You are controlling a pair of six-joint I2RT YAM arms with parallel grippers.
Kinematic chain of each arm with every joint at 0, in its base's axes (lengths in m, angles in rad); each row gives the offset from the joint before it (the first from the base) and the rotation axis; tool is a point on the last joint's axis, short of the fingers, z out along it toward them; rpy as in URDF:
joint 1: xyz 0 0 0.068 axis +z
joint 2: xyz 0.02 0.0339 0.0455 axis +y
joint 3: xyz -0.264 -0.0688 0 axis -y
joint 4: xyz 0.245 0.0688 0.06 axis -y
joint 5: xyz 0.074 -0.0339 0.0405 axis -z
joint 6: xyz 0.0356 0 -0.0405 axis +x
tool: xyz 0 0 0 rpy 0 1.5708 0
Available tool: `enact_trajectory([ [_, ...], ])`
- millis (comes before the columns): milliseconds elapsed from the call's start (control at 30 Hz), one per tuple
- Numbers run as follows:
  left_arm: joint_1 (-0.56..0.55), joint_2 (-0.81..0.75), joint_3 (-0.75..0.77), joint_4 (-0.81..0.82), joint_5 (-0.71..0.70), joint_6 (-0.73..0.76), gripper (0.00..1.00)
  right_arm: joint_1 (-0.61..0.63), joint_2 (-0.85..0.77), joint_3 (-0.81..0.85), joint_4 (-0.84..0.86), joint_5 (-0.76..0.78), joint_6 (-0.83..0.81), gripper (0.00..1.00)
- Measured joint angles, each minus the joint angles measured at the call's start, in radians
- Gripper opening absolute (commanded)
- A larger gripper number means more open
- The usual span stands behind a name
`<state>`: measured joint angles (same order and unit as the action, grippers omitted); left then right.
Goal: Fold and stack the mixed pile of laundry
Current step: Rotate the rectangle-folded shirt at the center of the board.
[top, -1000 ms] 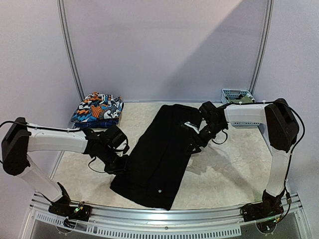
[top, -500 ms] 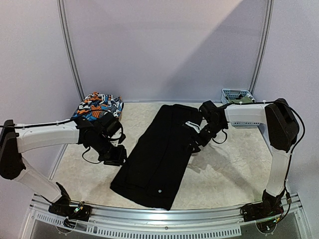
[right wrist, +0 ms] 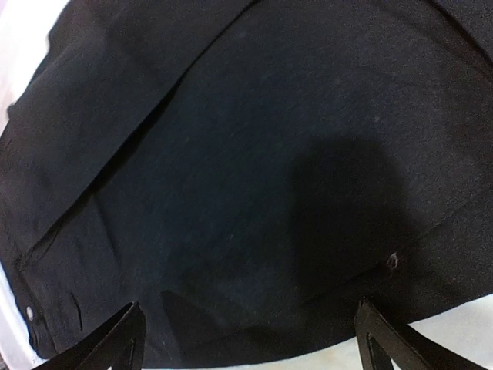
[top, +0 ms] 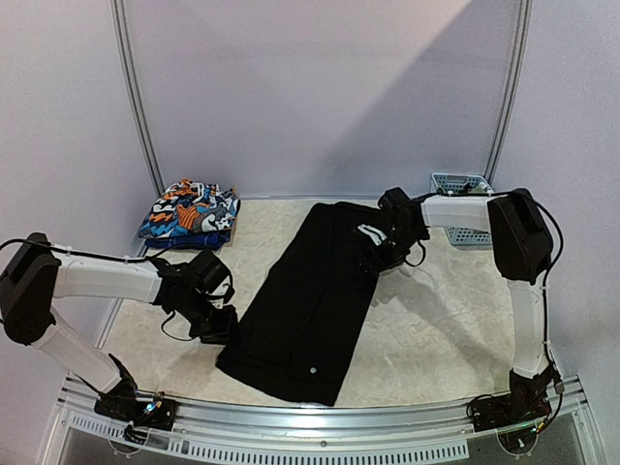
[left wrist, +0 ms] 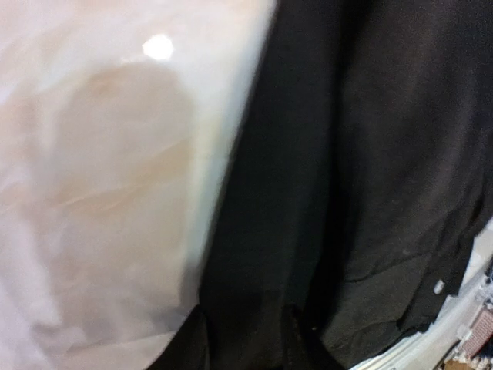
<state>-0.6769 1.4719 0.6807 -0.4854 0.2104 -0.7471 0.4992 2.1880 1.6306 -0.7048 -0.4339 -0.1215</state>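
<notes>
Shift since earlier frames: right arm's elbow has swung inward and the right gripper (top: 372, 256) has slid toward the upper end of the black trousers (top: 308, 302); the left gripper (top: 221, 325) backed off the cloth's left edge, then dropped lower beside it.
Trousers: flat on the table (top: 436, 329), on a diagonal from lower centre to upper right of centre in the top view.
Right claw: fingers spread wide just above black fabric, nothing pinched.
Left claw: wrist view blurred, fingers not made out; cannot tell whether spread or closed.
Stack: orange-blue-white print (top: 189, 213) folded at upper left, well apart from the trousers.
Step (judged): lining up grips for a fold of the trousers.
Technique: pinch every layer at the edge at matching points on both sides, lift low, move both arms together, and keep the cloth taut so the crease runs straight.
</notes>
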Motion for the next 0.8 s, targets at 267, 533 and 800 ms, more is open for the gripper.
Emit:
enact_trajectory([
  [267,-0.055,0.088,-0.043,0.317,0.118,-0.113,0.12,-0.014,0.122,0.191,-0.056,0.069,-0.042,0.8],
  [533,-0.224,0.302,0.066,0.6,0.167,-0.23,0.13,-0.059,0.154,0.245,-0.066,0.092,-0.066,0.88],
  [800,-0.272,0.213,0.13,0.319,0.037,-0.177,0.34,-0.121,-0.074,-0.044,-0.05,0.1,-0.087,0.99],
])
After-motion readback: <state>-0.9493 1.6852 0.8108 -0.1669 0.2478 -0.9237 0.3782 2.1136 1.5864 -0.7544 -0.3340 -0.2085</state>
